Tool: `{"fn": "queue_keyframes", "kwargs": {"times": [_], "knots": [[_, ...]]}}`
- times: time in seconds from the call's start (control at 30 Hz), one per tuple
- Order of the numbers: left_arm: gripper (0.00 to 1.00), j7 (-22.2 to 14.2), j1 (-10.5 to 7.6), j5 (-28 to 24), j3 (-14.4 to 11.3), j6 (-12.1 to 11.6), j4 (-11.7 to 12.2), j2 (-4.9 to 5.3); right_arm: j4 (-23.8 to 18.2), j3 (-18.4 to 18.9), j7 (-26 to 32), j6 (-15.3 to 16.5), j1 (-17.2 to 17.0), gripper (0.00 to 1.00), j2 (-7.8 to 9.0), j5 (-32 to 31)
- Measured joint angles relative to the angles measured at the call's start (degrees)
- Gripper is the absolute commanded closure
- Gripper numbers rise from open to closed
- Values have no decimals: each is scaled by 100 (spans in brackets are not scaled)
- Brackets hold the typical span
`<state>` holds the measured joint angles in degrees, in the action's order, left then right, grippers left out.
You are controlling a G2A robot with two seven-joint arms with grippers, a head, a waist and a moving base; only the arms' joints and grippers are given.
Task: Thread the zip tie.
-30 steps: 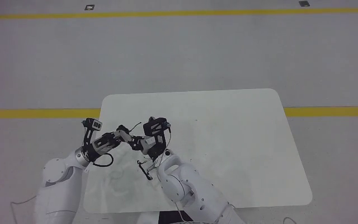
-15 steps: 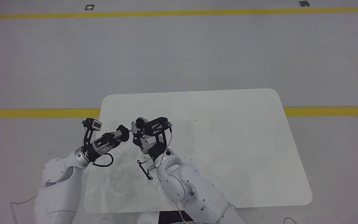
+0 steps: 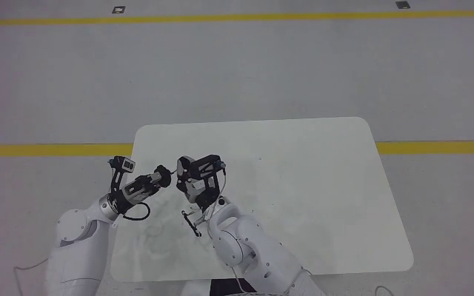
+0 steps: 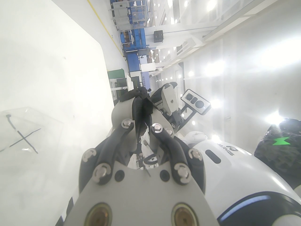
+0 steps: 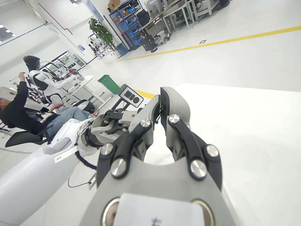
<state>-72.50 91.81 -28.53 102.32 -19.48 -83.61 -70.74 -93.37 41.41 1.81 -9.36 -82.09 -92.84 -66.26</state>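
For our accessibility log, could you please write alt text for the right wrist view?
The right gripper is shut on a thin black zip tie, held over the white table. The left arm points toward it from the opposite side, its end close behind the right gripper's fingertips.

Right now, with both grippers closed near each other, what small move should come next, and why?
Probably ease the right gripper slightly toward the left gripper to feed the zip tie: both are shut on it, tips almost meeting above the table. Whether the tail has entered the head cannot be told.
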Motion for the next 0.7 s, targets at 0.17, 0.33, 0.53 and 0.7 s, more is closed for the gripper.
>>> {"fn": "queue_keyframes", "kwargs": {"times": [0.17, 0.33, 0.53, 0.7], "knots": [[100, 0, 0, 0, 0, 0, 0, 0, 154, -69, 6, -33, 83, 100, -36, 12], [100, 0, 0, 0, 0, 0, 0, 0, 283, -115, -55, -35, 152, 100, -76, 103], [100, 0, 0, 0, 0, 0, 0, 0, 381, -161, -111, -15, 193, 100, -111, 180], [100, 0, 0, 0, 0, 0, 0, 0, 457, -181, -162, -22, 211, 100, -130, 256]]}}
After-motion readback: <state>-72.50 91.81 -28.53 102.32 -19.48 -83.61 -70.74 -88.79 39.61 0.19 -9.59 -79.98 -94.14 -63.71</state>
